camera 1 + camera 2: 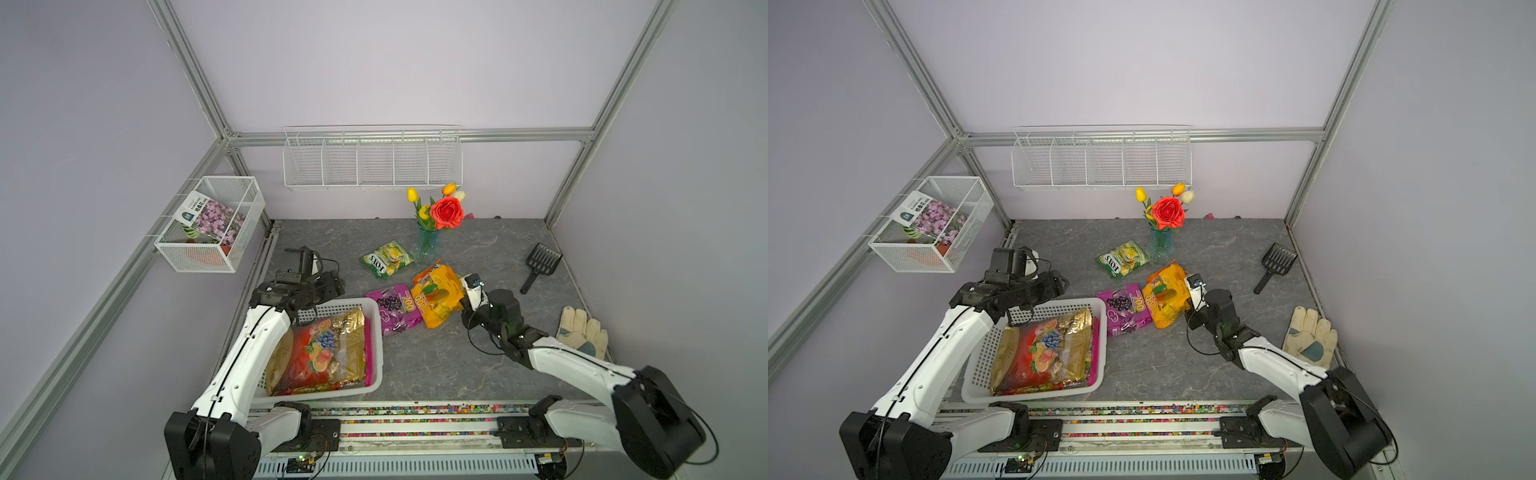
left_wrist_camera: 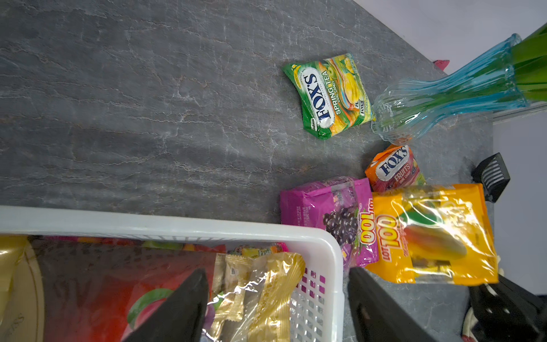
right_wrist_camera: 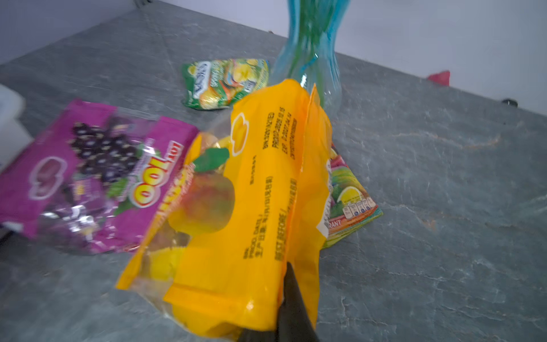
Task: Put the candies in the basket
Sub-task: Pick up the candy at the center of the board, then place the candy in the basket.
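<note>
The right gripper (image 1: 464, 289) is clenched on the edge of the mango bag (image 1: 438, 297), which is tilted up off the table (image 1: 436, 365) at its gripped side; the right wrist view shows a black finger (image 3: 291, 299) pinching the bag's seam, its printed back turned toward the camera. The mango bag's left edge overlaps the grape bag (image 1: 395, 307), which lies flat just right of the basket (image 1: 376, 332). Partly under the mango bag's far end lies the orange FOX'S bag (image 2: 395, 168), with the blue vase (image 1: 427, 245) of flowers just beyond it. The green FOX'S bag (image 1: 386, 259) lies flat on the table, left of the vase and touching its base in the left wrist view. The basket sits at the near left of the table and holds the gold bag (image 1: 324, 353), with the pink bag (image 1: 368, 353) showing along its right side, under the gold one. The left gripper (image 2: 278, 311) hangs released over the basket's far edge, one finger above the gold bag and the other outside the rim. A black scoop (image 1: 540, 266) lies at the far right and a glove (image 1: 582, 332) at the right edge. On the left wall a wire basket (image 1: 212, 224) holds a flower packet (image 1: 210, 216); a long wire rack (image 1: 372, 160) hangs on the far wall.
</note>
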You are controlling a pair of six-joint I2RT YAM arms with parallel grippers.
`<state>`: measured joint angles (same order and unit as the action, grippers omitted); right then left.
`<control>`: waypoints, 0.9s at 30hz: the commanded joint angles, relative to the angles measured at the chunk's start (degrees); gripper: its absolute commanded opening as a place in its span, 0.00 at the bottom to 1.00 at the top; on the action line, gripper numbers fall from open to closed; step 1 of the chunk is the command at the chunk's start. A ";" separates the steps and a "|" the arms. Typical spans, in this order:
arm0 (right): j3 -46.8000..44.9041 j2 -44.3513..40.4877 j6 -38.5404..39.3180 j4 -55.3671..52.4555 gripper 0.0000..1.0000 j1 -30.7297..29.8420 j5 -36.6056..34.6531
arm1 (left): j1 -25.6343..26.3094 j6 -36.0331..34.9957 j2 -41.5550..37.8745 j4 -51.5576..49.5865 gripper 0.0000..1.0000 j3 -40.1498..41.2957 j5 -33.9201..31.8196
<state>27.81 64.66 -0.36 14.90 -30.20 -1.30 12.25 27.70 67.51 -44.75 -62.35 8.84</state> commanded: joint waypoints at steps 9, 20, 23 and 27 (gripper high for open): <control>13.60 -17.62 11.06 -25.98 0.00 -3.12 5.64 | -0.26 1.06 1.41 -0.06 0.81 -5.37 -2.39; 29.19 -3.51 16.91 -25.98 0.00 -13.92 19.56 | -0.38 1.53 -3.19 -1.41 0.83 -7.57 -8.46; 34.13 3.12 17.34 -23.11 0.00 -17.08 22.89 | -0.51 0.78 -4.34 -2.22 0.83 -8.18 -9.36; 40.95 12.13 14.34 -18.93 0.00 -18.62 34.04 | -1.63 -0.23 -6.29 -4.03 0.82 -9.14 -10.30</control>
<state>64.23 73.87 15.84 -13.54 -48.12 21.87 11.46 28.58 62.94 -46.63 -69.41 0.43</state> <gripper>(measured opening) 0.063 0.826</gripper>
